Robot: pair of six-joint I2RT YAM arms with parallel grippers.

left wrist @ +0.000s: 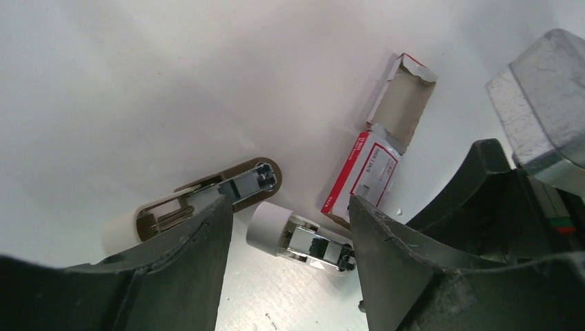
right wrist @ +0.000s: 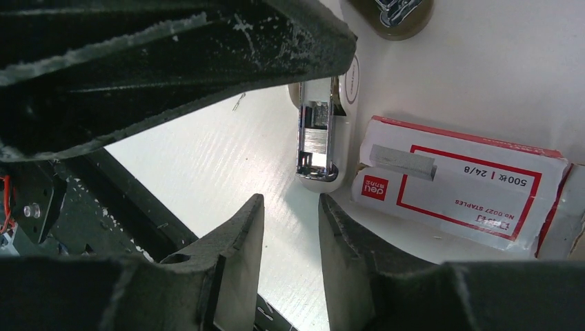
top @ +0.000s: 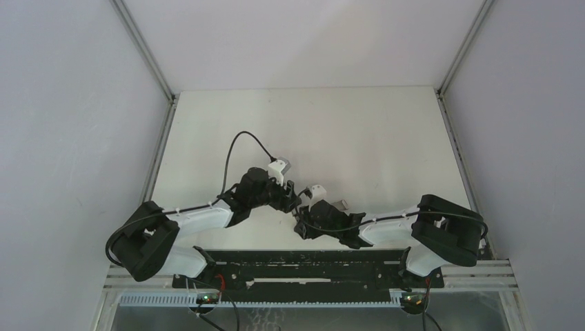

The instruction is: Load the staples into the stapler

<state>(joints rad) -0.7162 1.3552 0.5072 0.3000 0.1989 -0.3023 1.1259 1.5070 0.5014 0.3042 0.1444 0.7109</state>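
Plain white tabletop (top: 345,131). The left gripper (left wrist: 288,207), fingers spread wide, hovers over the small white plastic stapler (left wrist: 272,231), which lies opened. A silvery-grey ribbed piece (right wrist: 316,143) shows in its metal channel, though whether it is staples is unclear. A pinkish-red-and-white cardboard box (left wrist: 369,169) sits just right of the stapler. The right gripper (right wrist: 290,207), narrowly parted and empty, is near the stapler.

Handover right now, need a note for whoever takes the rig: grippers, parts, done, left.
Left gripper: open, empty, over the stapler.
Right gripper: open, empty, close to it.
Stapler lies opened, channel up, beside the staple box.
Channel contents unclear. Staples: a grey strip seems to lie on the box top.
Done: stapler opened. Left: close it.
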